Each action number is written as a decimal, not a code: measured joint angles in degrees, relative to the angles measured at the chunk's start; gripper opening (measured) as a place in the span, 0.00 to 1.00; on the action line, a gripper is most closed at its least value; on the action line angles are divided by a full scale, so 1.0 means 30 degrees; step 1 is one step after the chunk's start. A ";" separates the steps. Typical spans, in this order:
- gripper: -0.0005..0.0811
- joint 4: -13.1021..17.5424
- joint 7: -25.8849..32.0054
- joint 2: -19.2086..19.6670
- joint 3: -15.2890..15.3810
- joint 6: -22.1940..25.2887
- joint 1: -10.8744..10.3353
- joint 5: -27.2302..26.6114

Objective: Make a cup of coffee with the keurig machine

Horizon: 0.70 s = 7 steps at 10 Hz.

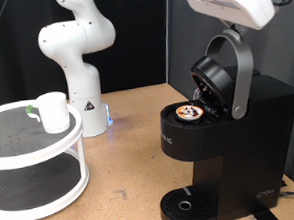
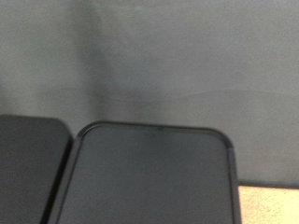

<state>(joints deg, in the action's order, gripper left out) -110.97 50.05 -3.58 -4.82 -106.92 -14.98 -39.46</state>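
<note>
While I hang high over the scene, the cup (image 1: 53, 111) stands upright at the exterior view's left, on the top tier of a round white two-tier stand (image 1: 30, 167), near that tier's right edge. Just right of the stand sits a white arm base (image 1: 75, 54) with a small blue light low on its side. Further right, on the wooden table (image 1: 125, 161), the keurig (image 1: 225, 150) stands with its lid (image 1: 220, 75) raised and tilted back, the grey handle arching over it. In the open chamber lies a pod (image 1: 189, 112) with a brown patterned top, seated flat. The round drip plate (image 1: 183, 203) at the machine's foot carries nothing.

My gripper (image 1: 243, 2) shows only in part at the exterior view's top right, above the raised lid and against its handle; I cannot tell whether my fingers are apart or together. The wrist view shows no fingers, only a dark rounded black surface (image 2: 154, 177) against a grey backdrop, and a sliver of table at one corner.
</note>
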 joint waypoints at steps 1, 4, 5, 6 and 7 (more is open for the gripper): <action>0.01 0.0007 0.0325 -0.0101 -0.0285 0.0740 0.0223 0.0175; 0.01 -0.0208 0.1018 -0.0420 -0.0858 0.1665 0.0859 0.1415; 0.01 -0.0303 0.0978 -0.0446 -0.0945 0.1663 0.1040 0.2009; 0.01 -0.0392 0.0752 -0.0437 -0.1001 0.1629 0.1229 0.2773; 0.01 -0.0452 0.0392 -0.0404 -0.1037 0.1615 0.1378 0.3663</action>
<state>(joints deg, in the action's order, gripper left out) -112.32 51.23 -4.79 -7.93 -102.07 -10.84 -28.47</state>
